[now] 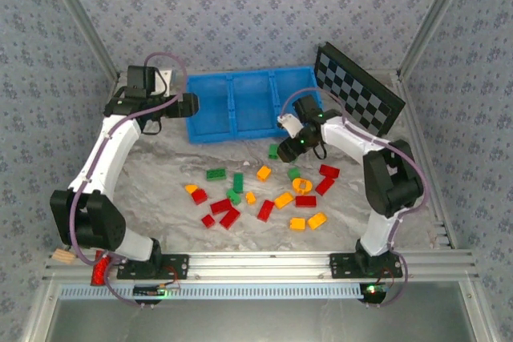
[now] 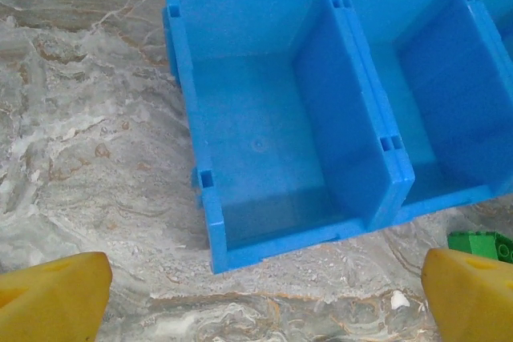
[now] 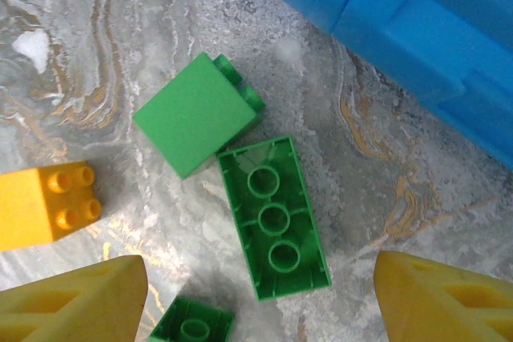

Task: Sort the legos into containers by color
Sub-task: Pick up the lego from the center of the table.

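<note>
The right gripper (image 3: 258,298) hangs low over the marbled tabletop (image 3: 88,46). Its yellow fingers (image 3: 72,302) stand well apart at the lower corners of the wrist view and grip nothing. Between them, touching neither, lies a long green brick (image 3: 275,218), upside down, with its hollow underside and three round tubes facing up. Just beside its far end a square green brick (image 3: 192,114) lies on its side, with studs peeping past its upper right edge. To the left, an orange-yellow brick (image 3: 44,202) shows four studs. The frame edge cuts off its left part, and any lettering on the studs is too small to read. A further green piece (image 3: 192,327) is cut off by the bottom edge.

The blue tray (image 3: 417,30) crosses the top right corner, its outer wall in sight. From above, this gripper sits just in front of the tray's near right corner, and the arm hides part of that corner. The other legos (image 1: 265,210), red, green and orange-yellow, lie scattered on the table in front of the tray.

The left gripper (image 2: 256,298) is spread wide and holds nothing, its fingertips cropped by the lower corners. It faces the tray's left compartment (image 2: 264,158), whose floor is plain blue. The middle compartment (image 2: 449,102) is cut off by the right edge. A half-hidden green brick (image 2: 479,243) sits behind the right fingertip. A checkered board (image 1: 358,87) leans to the right of the tray.
</note>
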Available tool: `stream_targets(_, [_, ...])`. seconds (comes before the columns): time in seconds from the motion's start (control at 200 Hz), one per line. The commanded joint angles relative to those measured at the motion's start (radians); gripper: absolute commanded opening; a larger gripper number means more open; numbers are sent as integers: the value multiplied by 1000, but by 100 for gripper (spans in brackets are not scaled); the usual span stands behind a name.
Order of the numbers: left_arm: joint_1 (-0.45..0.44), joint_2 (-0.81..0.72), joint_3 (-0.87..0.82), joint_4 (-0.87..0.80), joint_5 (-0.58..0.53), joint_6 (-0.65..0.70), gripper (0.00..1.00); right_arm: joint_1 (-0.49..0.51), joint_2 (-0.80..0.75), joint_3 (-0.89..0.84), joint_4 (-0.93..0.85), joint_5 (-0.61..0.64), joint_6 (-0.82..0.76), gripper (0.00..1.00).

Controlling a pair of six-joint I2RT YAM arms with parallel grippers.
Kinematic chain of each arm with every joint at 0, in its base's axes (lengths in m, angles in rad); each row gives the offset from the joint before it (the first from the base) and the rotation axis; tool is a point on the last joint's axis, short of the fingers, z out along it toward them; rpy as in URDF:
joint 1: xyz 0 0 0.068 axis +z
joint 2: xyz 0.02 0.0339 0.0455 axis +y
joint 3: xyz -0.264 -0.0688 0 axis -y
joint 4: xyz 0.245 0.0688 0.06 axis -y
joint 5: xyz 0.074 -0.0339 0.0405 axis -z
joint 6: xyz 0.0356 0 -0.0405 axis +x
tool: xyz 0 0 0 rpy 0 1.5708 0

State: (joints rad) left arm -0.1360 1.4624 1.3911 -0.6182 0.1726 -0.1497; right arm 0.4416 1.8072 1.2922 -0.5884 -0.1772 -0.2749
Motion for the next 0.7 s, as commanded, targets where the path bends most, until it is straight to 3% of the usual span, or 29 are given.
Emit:
stream_targets(0.0, [3,-8,1,-39,22,19,99,17,62,64,-77,64,-55,75])
stream_targets(0.305, [3,-5,2,-53,7,37,99,40,172,128,-109,81,-83,66])
stream_targets(0.59, [4,7,3,-55,1,40,99,39,180,130,-135,96,-93,32])
stream_targets(0.695, [3,9,5,-55,4,40,99,18,112,107,-145,49,-80,27])
